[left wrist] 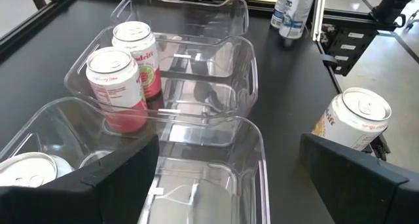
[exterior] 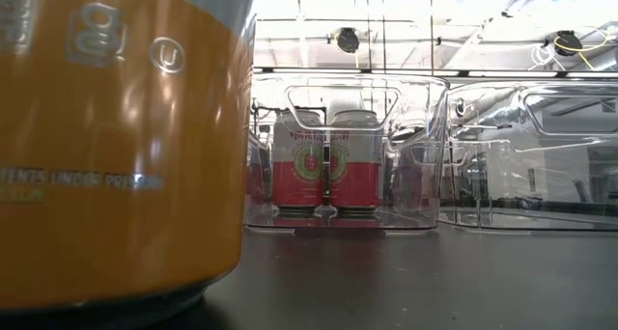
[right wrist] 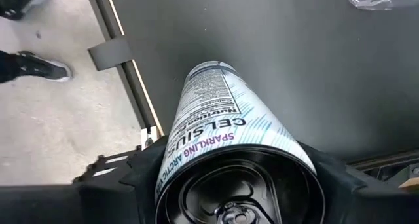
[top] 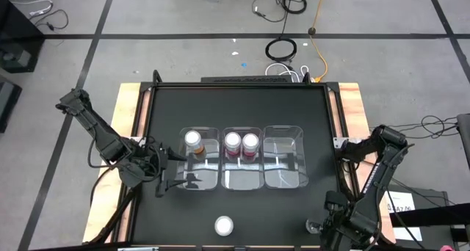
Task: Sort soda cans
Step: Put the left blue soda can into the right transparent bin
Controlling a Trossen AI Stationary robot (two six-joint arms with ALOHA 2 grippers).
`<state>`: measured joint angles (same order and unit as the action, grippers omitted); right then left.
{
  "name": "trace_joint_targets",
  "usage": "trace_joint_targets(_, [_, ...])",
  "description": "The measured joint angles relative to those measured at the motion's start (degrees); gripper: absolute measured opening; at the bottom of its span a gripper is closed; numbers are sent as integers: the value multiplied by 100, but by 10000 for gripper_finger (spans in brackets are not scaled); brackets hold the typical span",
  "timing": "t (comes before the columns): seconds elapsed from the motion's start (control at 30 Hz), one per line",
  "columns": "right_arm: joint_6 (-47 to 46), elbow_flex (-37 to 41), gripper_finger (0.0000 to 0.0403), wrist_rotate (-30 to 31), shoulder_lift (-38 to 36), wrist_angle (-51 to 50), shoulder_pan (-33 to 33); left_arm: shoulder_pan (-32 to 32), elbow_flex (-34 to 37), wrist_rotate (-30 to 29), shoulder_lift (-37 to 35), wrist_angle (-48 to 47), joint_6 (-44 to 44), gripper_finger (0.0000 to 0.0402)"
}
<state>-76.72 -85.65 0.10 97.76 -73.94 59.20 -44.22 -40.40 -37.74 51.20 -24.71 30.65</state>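
Lying clamped within the right tool, the silver can.

Left gripper hovers low beside the bins, fingers spread wide — right gripper, at the table's near right corner, is clamped around a silver can.

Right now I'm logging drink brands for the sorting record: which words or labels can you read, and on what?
"CELSIUS" and "SPARKLING ARCTIC": on the white, black-topped can held in the right gripper.
Small print on that can: too small to read.
Grey lettering on the orange can: blurred.
Labels on the two red-and-white cans in the clear middle bin: unreadable.
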Motion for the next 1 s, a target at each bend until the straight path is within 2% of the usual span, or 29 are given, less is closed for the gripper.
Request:
trace_joint_targets(0.3, [-286, 0, 242, 87, -644, -60, -147, 2, 0, 1, 0, -4, -105, 380])
trace_joint_targets(0.6, [-514, -3, 242, 1165, -1563, -87, -422, 1, -2, 0, 0, 16, -260, 380])
trace_joint_targets(0.8, [-128, -5, 242, 1370, -1995, -288, -1021, 1, -2, 0, 0, 14, -260, 380])
trace_joint_targets(1.0, [805, -7, 242, 1340, -2128, -362, -1916, 0, -2, 0, 0, 13, -260, 380])
